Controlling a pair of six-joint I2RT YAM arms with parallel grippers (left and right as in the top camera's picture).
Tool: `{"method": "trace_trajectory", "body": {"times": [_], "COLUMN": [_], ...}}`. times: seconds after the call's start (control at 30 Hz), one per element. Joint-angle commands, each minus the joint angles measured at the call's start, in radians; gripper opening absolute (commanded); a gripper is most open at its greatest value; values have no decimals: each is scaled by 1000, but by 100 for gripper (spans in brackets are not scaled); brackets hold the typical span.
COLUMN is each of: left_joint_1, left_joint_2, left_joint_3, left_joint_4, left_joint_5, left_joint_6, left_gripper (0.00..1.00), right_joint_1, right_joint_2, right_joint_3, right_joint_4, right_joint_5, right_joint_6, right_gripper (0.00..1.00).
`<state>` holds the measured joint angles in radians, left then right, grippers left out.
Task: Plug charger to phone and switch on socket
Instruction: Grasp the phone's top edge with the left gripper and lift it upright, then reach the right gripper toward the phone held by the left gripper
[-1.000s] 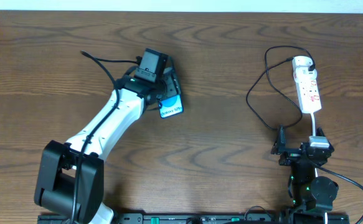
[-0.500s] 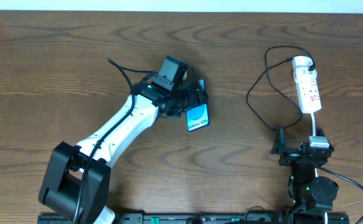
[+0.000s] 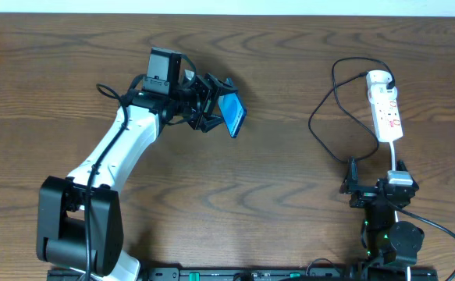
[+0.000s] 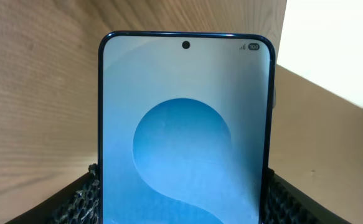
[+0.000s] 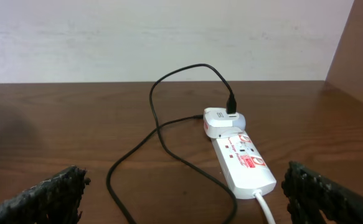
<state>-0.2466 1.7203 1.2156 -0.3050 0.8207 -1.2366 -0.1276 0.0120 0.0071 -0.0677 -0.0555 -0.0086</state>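
Note:
My left gripper [image 3: 215,107] is shut on the phone [image 3: 233,115], holding it off the table, tilted up on one short end. In the left wrist view the phone's [image 4: 184,124] blue screen fills the middle, its sides pinched between both fingers [image 4: 81,199]. The white socket [image 3: 385,105] lies at the far right, with the charger [image 3: 321,117] looping to its left as a thin black cable. One cable end sits in a white adapter [image 5: 221,121] at the socket's [image 5: 243,163] far end. The other end lies by the same adapter. My right gripper [image 3: 377,187] is open and holds nothing.
The socket's white lead [image 3: 395,156] runs toward the right arm's base [image 3: 395,238]. The left arm [image 3: 110,156] stretches diagonally from its base [image 3: 75,226] at the front left. A pale wall [image 5: 169,37] stands behind the table's far edge.
The left arm rose a little with the phone, which turned from nearly flat to standing on its short end. The right arm has not moved.

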Motion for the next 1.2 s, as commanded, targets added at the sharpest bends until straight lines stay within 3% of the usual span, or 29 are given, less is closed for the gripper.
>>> {"method": "trace_trajectory", "body": {"times": [0.0, 0.33, 0.4, 0.43, 0.5, 0.53, 0.57, 0.6, 0.67, 0.73, 0.8, 0.87, 0.97, 1.03, 1.17], "left_joint_1": [2, 2, 2, 2, 2, 2, 2, 2, 2, 2, 2, 1, 2, 2, 2], "left_joint_2": [-22, -22, -22, -22, -22, -22, -22, -22, -22, -22, -22, -22, -22, -22, -22], "left_joint_3": [-2, -2, -2, -2, -2, -2, -2, -2, -2, -2, -2, -2, -2, -2, -2], "left_joint_4": [16, 39, 39, 39, 39, 39, 39, 39, 39, 45, 46, 46, 46, 46, 54], "left_joint_5": [61, 82, 89, 89, 89, 89, 89, 89, 87, 85, 85, 85, 84, 83, 76], "left_joint_6": [-110, -142, -142, -142, -142, -142, -142, -142, -142, -142, -142, -142, -142, -142, -142], "left_gripper": [67, 67, 67, 67, 67, 67, 67, 67, 67, 67, 67, 67, 67, 67, 67], "right_joint_1": [-3, -3, -3, -3, -3, -3, -3, -3, -3, -3, -3, -3, -2, 23, 129], "right_joint_2": [-4, -4, -4, -4, -4, -4, -4, -4, -4, -4, -2, 17, 122, 324, 625], "right_joint_3": [-2, -2, -2, -2, -2, -2, -2, -2, -2, -2, -2, -1, 55, 228, 543], "right_joint_4": [-4, -2, 2, 4, 8, 11, 18, 20, 23, 87, 144, 214, 222, 220, 100], "right_joint_5": [-3, -12, -57, -82, -143, -177, -264, -298, -308, -129, -82, -147, -226, -263, -280], "right_joint_6": [-4, -2, 58, 119, 375, 520, 800, 904, 1007, 1068, 1000, 849, 765, 658, 638], "right_gripper": [99, 99, 99, 99, 99, 99, 99, 99, 99, 99, 99, 99, 99, 99, 99]}}
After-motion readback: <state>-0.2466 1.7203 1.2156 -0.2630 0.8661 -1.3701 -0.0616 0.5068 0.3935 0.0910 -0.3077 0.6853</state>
